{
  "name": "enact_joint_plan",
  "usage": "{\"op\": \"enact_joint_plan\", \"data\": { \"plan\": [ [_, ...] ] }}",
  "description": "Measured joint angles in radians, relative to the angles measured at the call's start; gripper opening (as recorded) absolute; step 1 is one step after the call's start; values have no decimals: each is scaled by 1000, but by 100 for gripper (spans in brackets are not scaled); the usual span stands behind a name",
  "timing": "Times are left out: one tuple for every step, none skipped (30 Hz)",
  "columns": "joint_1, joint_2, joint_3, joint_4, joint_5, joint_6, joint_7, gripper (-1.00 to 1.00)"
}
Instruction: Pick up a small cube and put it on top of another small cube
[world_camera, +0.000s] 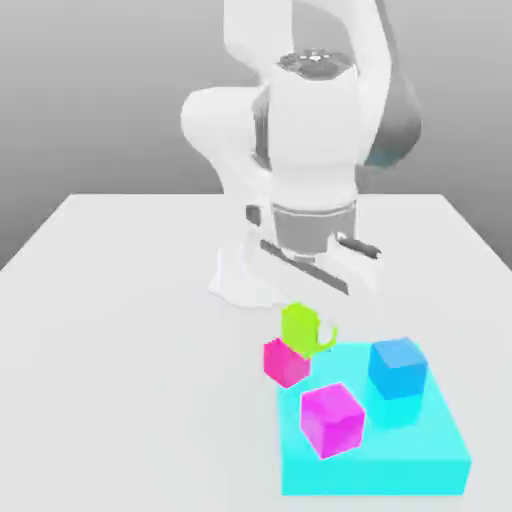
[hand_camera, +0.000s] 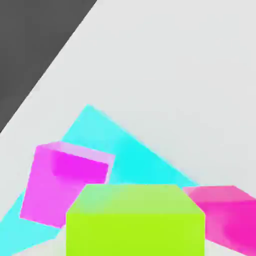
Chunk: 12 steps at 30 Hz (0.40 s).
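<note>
Exterior view: lime-green cube (world_camera: 298, 327) sits just beneath the tool (world_camera: 305, 300), grip unclear.

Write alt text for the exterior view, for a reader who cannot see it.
A white robot arm reaches down over a small lime-green cube that sits above a small hot-pink cube on a white table. At the exterior view's right, a flat cyan slab carries a larger magenta cube and a blue cube.

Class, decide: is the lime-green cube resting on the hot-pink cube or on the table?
On neither: in the exterior view the lime-green cube is up at the gripper, above the table.
</note>
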Motion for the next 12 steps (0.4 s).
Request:
{"op": "enact_joint_plan", "data": {
  "plan": [
    [33,-15,37,0,10,-17,37,-100],
    [65,-23,77,2,15,-29,78,-100],
    [77,-12,102,0,10,-19,107,-100],
    [79,8,117,-3,-2,2,127,-100],
    [76,33,128,-8,-16,30,144,-100],
    [73,60,135,-12,-30,60,157,-100],
    [69,89,140,-18,-44,93,170,-100],
    [67,118,143,-23,-58,127,181,-100],
    [65,142,147,-28,-67,155,189,100],
    [65,142,147,-28,-67,155,189,100],
    [65,142,147,-28,-67,155,189,100],
    [65,142,147,-28,-67,155,189,100]
  ]
}}
